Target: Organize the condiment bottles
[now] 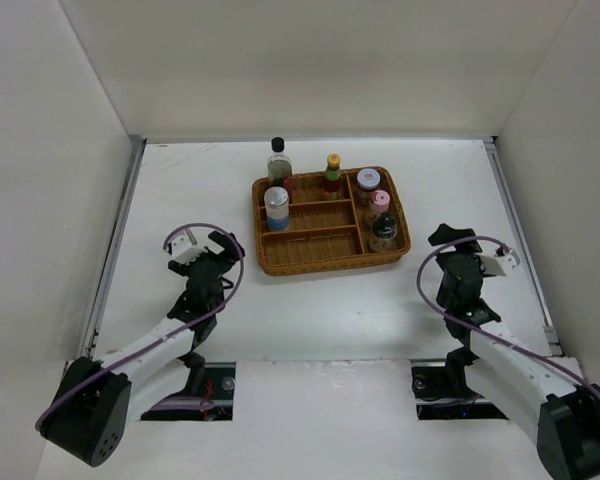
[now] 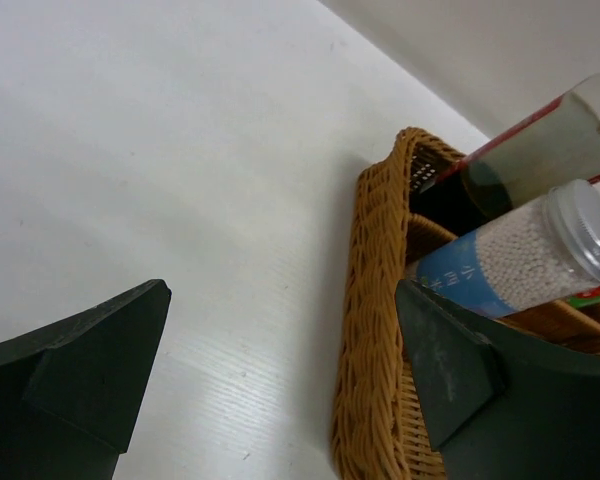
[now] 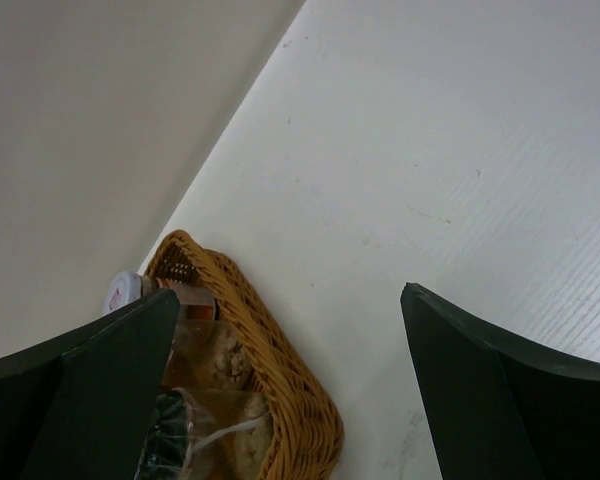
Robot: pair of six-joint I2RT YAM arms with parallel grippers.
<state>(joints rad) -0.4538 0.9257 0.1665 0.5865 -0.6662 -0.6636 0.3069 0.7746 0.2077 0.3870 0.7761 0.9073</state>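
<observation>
Now woven wicker tray point(image 1: 330, 262), cylindrical capped bottles point(image 1: 277, 208) seemingly inside, left jaws spread, right jaws spread

Six upright, in wicker tray point(image 1: 320, 266). Left: clear black-capped bottle point(image 1: 278, 162), blue-labelled jar point(image 1: 277, 208). Far centre: red sauce bottle point(image 1: 333, 176). Right, far to near: lavender-lidded jar point(image 1: 368, 184), pink-capped jar point(image 1: 380, 206), dark black-capped jar point(image 1: 384, 233).
</observation>
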